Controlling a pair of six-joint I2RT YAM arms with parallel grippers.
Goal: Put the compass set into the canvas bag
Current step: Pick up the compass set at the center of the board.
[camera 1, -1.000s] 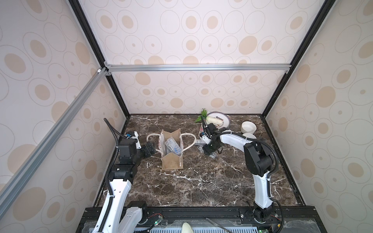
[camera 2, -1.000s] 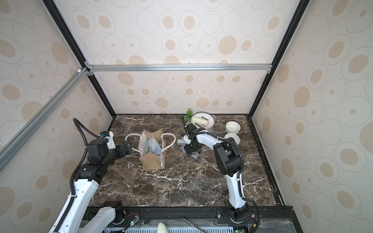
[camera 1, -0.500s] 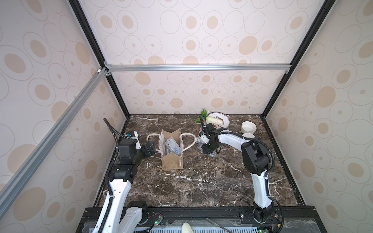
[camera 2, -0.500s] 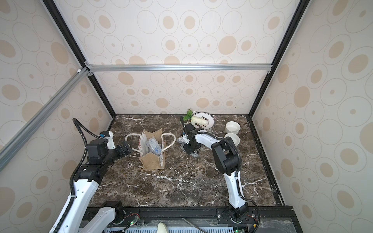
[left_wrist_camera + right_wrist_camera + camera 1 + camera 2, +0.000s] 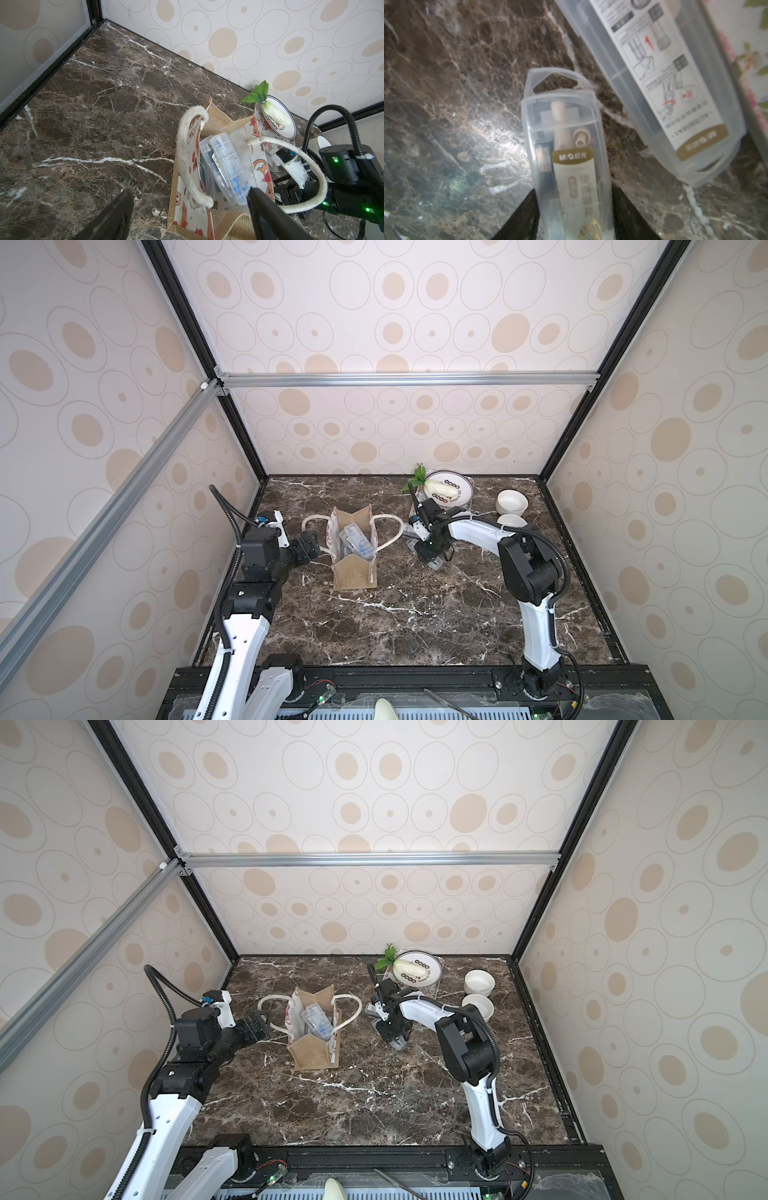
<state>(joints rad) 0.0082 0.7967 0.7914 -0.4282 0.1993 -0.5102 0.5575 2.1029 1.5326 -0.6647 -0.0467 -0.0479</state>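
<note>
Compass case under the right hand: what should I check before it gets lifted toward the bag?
1. Compass case sits between the fingers of the right hand: ok.
2. Grip firm enough to lift: cannot tell.
3. Second case apart from those fingers: ok.
4. Bag upright, mouth open: ok.
5. Spare room in bag, which already holds clear cases: cannot tell.
6. Left hand steadying bag: not ok, open, gripping nothing.

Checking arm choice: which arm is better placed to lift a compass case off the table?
Right. The right gripper has its jaws either side of a compass case. The left gripper stands open to the left of the bag.
</note>
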